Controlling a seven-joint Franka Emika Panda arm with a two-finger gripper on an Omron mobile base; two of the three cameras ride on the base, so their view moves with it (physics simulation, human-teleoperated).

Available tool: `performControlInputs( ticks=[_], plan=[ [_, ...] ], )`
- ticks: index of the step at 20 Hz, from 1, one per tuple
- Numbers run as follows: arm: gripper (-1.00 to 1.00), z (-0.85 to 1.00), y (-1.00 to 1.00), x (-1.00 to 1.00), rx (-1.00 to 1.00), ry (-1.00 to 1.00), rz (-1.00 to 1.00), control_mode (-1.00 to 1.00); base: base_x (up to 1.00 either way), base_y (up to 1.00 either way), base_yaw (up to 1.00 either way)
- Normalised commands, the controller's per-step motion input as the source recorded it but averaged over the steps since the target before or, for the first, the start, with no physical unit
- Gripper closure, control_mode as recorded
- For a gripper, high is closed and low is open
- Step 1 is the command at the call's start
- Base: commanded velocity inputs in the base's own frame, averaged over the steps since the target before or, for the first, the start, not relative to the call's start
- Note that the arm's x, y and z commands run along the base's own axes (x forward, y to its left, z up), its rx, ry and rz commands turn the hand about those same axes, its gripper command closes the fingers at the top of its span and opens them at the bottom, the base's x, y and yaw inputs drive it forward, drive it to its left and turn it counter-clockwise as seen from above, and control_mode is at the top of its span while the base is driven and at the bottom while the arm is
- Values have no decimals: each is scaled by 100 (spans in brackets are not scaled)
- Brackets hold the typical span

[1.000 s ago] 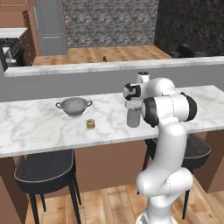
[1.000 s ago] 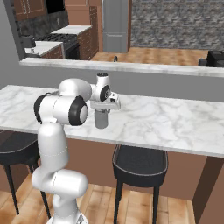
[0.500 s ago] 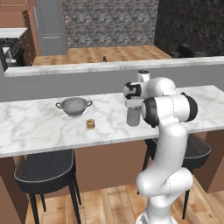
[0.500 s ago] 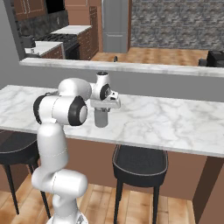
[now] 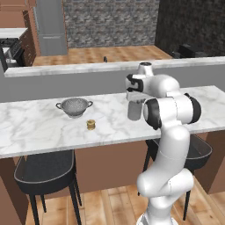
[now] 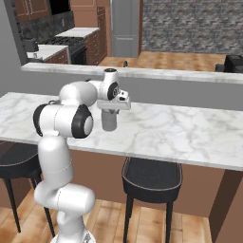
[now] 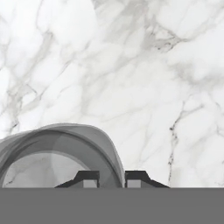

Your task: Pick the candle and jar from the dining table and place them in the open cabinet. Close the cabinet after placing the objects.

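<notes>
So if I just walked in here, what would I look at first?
Probably the big white robot arm bending over the long marble dining table, its gripper shut on the rim of a grey see-through jar. Off to the arm's left sit a shiny steel colander and, nearer the table's front edge, a tiny gold candle.

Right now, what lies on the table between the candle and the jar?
Nothing. In the left base view, bare marble of the dining table separates the candle from the jar. The colander stands behind the candle, off that line.
</notes>
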Motion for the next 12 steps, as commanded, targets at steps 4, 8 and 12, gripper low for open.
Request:
performControlInputs(
  ticks=[4, 8, 12],
  plan=[
    [100, 46, 0, 0, 0, 0, 0, -100, 0, 0, 0],
    [100, 46, 0, 0, 0, 0, 0, -100, 0, 0, 0],
    [100, 36, 0, 0, 0, 0, 0, -100, 0, 0, 0]
  ],
)
